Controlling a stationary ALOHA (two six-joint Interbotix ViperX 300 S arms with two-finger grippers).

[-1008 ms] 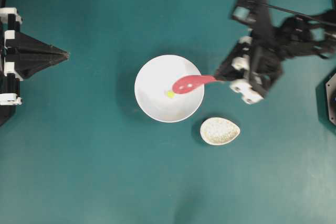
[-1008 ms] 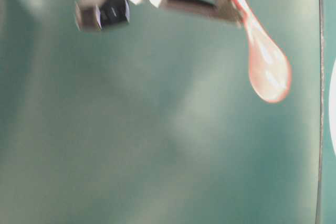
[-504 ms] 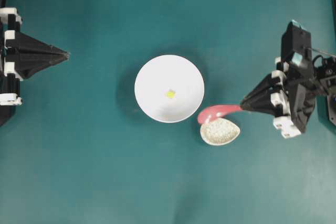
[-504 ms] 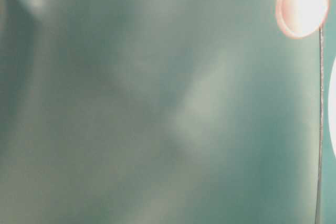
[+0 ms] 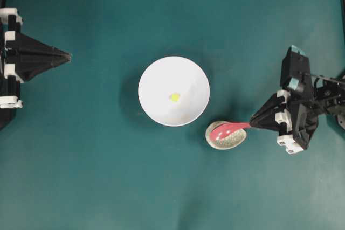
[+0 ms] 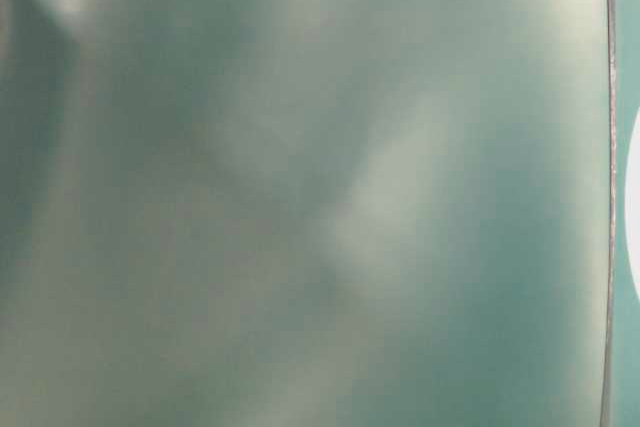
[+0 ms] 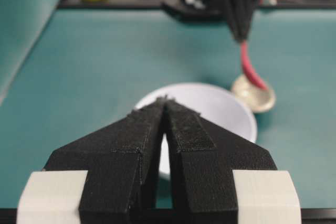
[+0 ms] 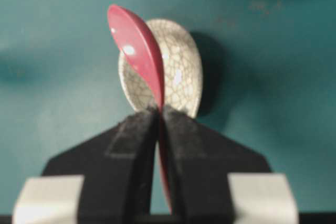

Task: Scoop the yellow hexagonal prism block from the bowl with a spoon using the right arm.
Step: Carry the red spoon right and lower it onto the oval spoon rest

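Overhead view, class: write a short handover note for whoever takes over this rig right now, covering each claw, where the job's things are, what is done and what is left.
Right claw: shut on the spoon handle, with the red scoop over the small speckled dish, tipped on its side in the right wrist view.
Left claw: shut, empty, parked at the left edge.
Yellow block: lying in the white bowl, near its middle.
Done: the spoon is gripped.
Left: lay the spoon in the small speckled dish and let go of it.
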